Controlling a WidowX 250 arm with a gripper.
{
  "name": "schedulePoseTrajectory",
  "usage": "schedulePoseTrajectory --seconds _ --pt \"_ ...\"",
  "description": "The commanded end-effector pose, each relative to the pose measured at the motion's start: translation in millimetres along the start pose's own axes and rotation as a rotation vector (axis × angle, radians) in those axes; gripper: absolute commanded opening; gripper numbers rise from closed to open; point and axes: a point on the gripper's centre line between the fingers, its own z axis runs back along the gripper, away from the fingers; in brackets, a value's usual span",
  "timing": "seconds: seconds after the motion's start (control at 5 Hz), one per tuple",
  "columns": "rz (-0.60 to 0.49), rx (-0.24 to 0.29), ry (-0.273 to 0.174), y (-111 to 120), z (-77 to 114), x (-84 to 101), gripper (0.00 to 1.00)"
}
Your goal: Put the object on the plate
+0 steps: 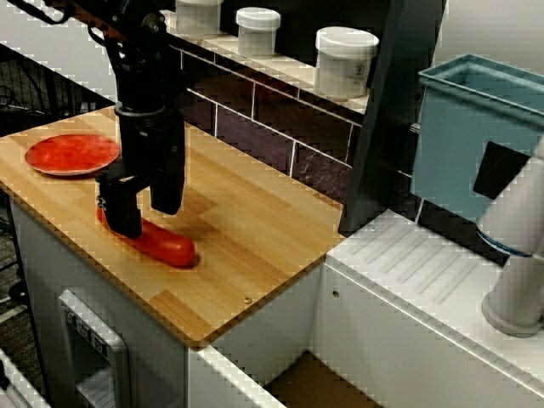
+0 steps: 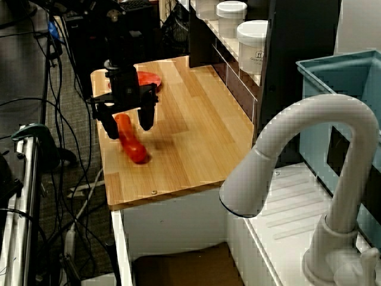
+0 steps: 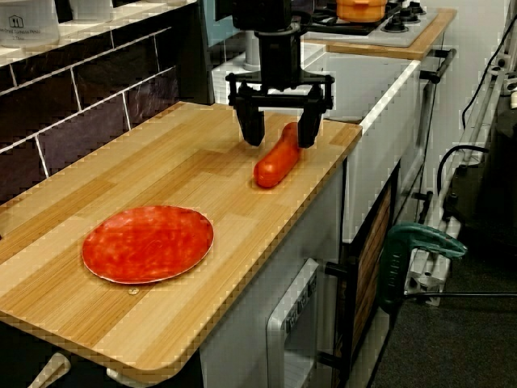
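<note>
Lying bare, plate (image 3: 148, 243) sits apart from sausage (image 3: 277, 155).

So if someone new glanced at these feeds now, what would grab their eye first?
Probably the black gripper, its open fingers straddling the glossy red sausage lying near the wooden counter's front edge. Next, the empty red plate toward the counter's other end, well apart from the sausage.

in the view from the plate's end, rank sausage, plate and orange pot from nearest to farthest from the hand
1. Sausage: between the open fingers of the hand, on the wooden counter.
2. Plate: near end of the counter, left.
3. Orange pot: behind the hand, on the stove.
</note>
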Motion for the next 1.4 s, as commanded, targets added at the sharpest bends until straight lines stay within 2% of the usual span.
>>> schedulePoseTrajectory --seconds 0.0,0.6,1.0,1.2 --pt "-0.030 0.022 0.017 -2.8 7.3 -0.3 1.00" --pt "-0.019 0.008 0.057 -3.0 -7.7 -2.5 1.00" --pt "-0.007 0.007 0.064 -2.4 -13.8 -3.3 1.00" --pt "-0.008 0.009 0.045 -3.1 -6.8 -2.9 0.00"
